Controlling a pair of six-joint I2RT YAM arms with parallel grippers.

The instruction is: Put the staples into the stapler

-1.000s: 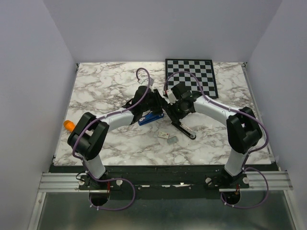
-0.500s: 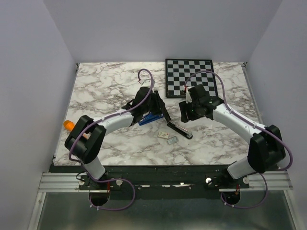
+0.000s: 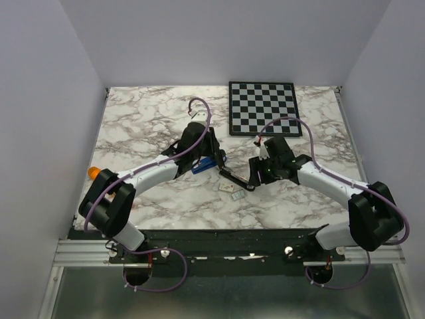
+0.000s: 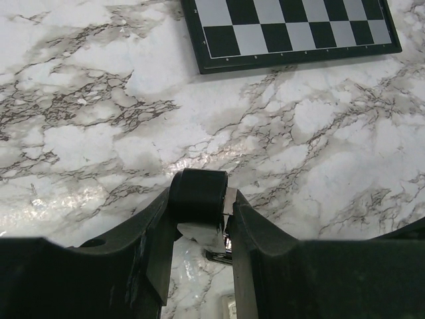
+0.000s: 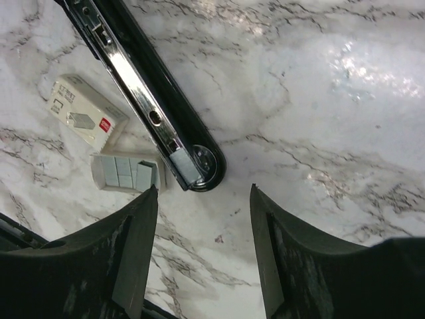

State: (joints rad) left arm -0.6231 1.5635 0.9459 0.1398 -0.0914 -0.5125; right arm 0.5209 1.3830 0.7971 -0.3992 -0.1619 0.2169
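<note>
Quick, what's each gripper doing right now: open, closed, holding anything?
Left gripper: closed on the black end of the stapler.
Right gripper: open, holding nothing.

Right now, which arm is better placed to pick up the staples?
Right. The right arm has its jaws open, hanging close by the staples; the left arm has its jaws shut on the stapler.
</note>
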